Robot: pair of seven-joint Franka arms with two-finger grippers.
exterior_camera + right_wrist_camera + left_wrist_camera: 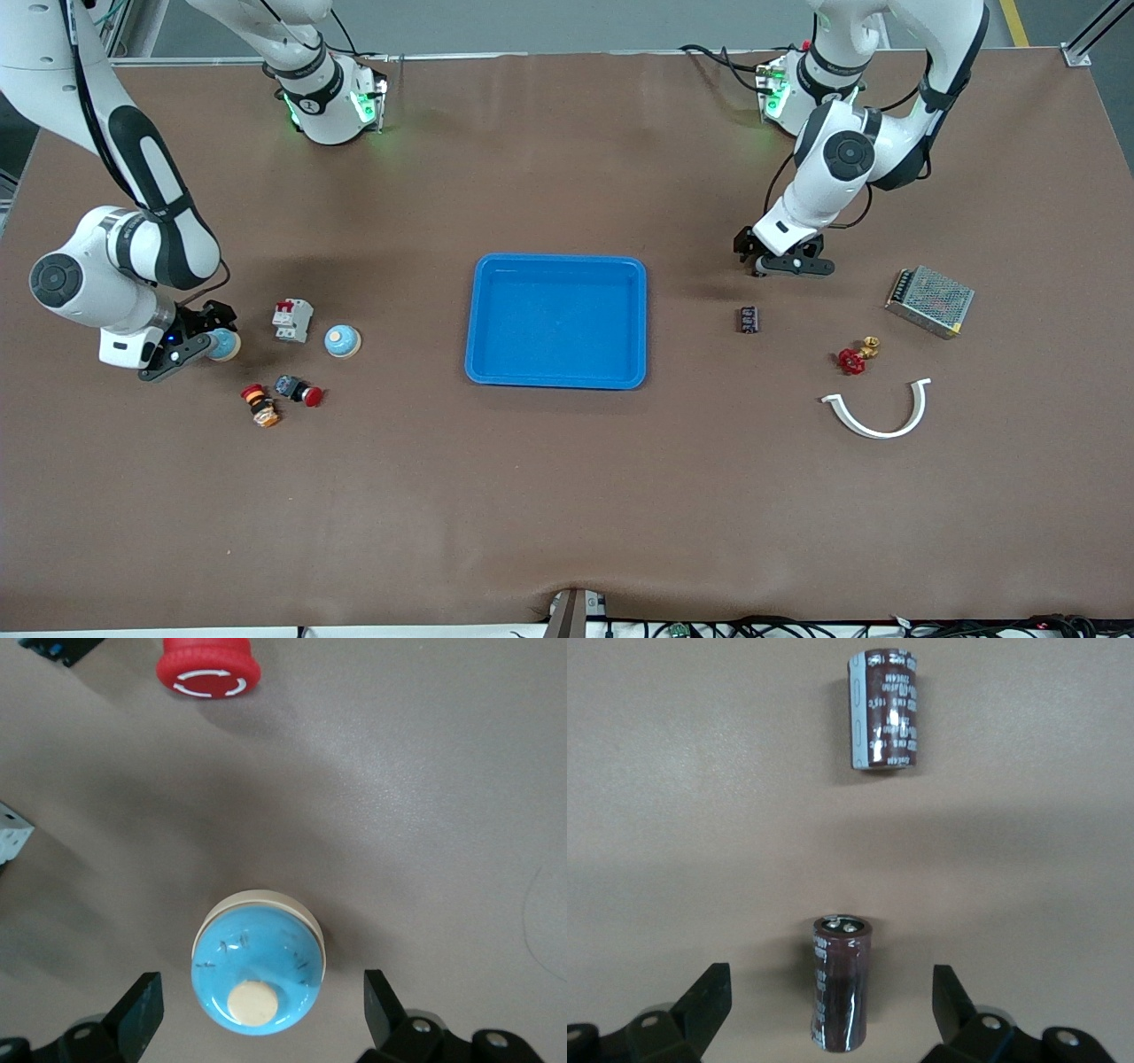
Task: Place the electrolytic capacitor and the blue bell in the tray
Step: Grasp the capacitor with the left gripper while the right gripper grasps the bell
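Taking the tray (556,321) as landmark: toward the right arm's end, the open right claw (257,1005) straddles a blue bell (257,979). Toward the left arm's end, the open left claw (833,1005) flanks an electrolytic capacitor (840,983), whose long axis runs along the fingers.

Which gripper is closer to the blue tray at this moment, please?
The left gripper: it hangs over the table near the capacitors, fairly close to the tray. The right gripper is around a blue bell, farther off.
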